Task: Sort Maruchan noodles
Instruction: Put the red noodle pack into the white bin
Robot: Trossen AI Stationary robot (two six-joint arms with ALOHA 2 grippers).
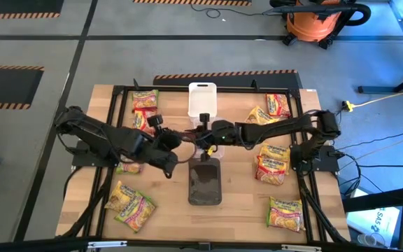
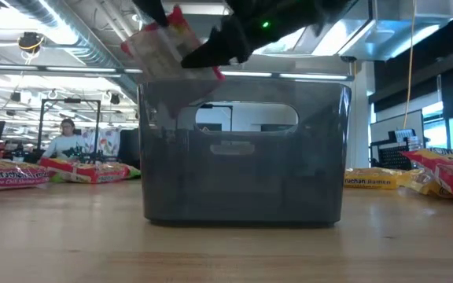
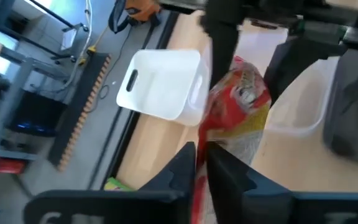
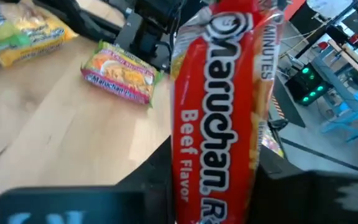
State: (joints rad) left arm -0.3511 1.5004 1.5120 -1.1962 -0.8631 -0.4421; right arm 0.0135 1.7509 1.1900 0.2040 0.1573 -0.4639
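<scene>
Both arms meet over the table's middle, above the clear tray (image 1: 206, 145) between the white tray (image 1: 202, 100) and dark tray (image 1: 205, 183). The left gripper (image 3: 201, 163) pinches a red Maruchan packet (image 3: 238, 102) with its fingers narrowed; the right gripper (image 1: 205, 133) grips the same packet (image 4: 224, 106), which reads "Maruchan Beef Flavor". Loose packets (image 1: 274, 165) lie mostly in touching pairs on both sides.

Left hand (image 3: 201, 163) seemingly pinches red packet (image 3: 238, 102).
</scene>
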